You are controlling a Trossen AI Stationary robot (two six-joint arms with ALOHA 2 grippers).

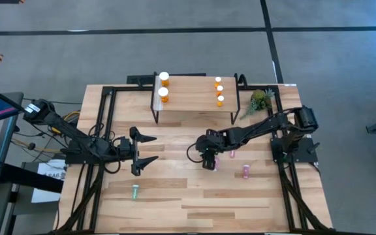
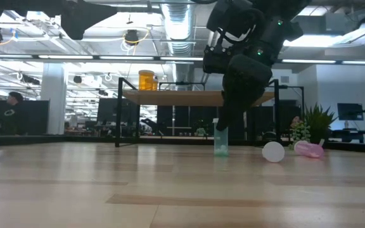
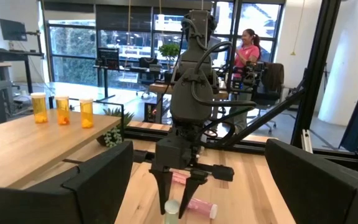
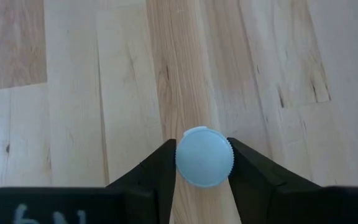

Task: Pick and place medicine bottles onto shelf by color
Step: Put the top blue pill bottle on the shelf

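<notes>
My right gripper (image 1: pixel 207 160) points down and is shut on a pale green bottle with a white cap (image 2: pixel 221 147), which stands upright near the table's middle. My left gripper (image 1: pixel 146 150) is open and empty to the left of it. The shelf (image 1: pixel 194 108) stands at the far edge. Two large orange bottles (image 1: pixel 164 87) stand on its left end and three small orange ones (image 1: pixel 219 91) on its right end. Three pink bottles (image 1: pixel 232 155) lie right beside and to the right of my right gripper. Another green bottle (image 1: pixel 136 192) lies at the near left. My right gripper pinches the pale green bottle's white cap (image 4: pixel 204 157) between its two fingers, one on each side of the cap's rim. The fingers come from above, pointing down. The bottle stands upright, and its base appears to rest on the table (image 2: pixel 221 154).
A small green plant (image 1: pixel 260 101) stands at the shelf's right end. The black frame rails (image 1: pixel 106 117) run along the table's left and right sides. Bare wood lies in the near middle (image 1: pixel 194 202). A person shows in the room beyond (image 3: pixel 248 46).
</notes>
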